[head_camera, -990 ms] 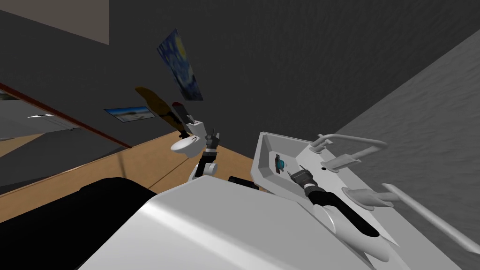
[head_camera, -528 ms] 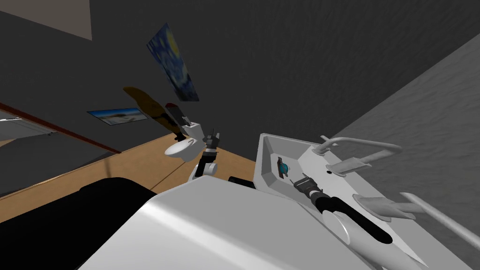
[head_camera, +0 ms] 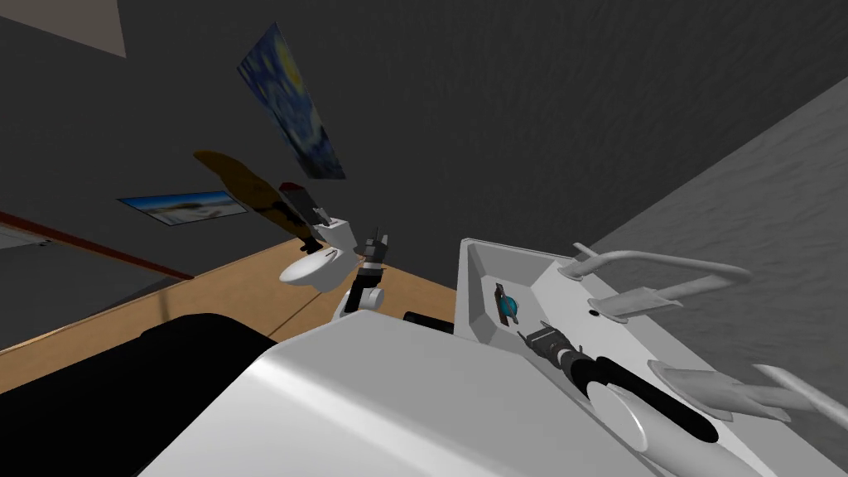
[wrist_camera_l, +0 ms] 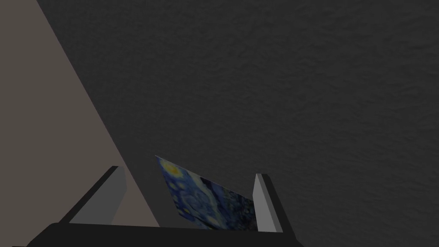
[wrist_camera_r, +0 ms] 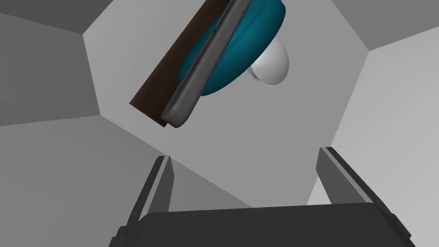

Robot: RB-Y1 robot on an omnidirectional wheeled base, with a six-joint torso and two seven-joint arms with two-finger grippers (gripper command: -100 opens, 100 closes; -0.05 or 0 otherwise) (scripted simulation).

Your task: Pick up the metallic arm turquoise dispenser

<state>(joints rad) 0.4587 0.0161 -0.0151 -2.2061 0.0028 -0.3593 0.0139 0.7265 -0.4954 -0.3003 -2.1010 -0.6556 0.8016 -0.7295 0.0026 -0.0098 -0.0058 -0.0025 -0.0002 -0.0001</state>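
**Head view.** One dispenser (head_camera: 508,307) lies in the one sink (head_camera: 469,286), by the basin wall. The right gripper (head_camera: 527,335) hangs over the sink basin, just short of the dispenser and not touching it. The left gripper (head_camera: 377,243) is raised outside the sink and well apart from it, on the side of the one toilet (head_camera: 315,267). That makes two grippers.

**Left wrist view.** The left gripper (wrist_camera_l: 184,197) is spread to its full gap and holds nothing.

**Right wrist view.** The right gripper (wrist_camera_r: 248,171) has its two fingers (wrist_camera_r: 165,182) wide apart with nothing between them. The dispenser (wrist_camera_r: 240,47) lies beyond their tips on the sink (wrist_camera_r: 64,77) floor. It has one teal body, one grey arm (wrist_camera_r: 201,77), one brown plate (wrist_camera_r: 165,81) and one white knob (wrist_camera_r: 271,64).

To do the reach well, I judge:
- The jaws should be kept wide.
- The wrist should be turned so the fingers cross the long arm, not run along it.
- The gripper should move in until the teal body sits between the fingers.
- The tips should stay off the sink floor, and the jaws should close only once centred.
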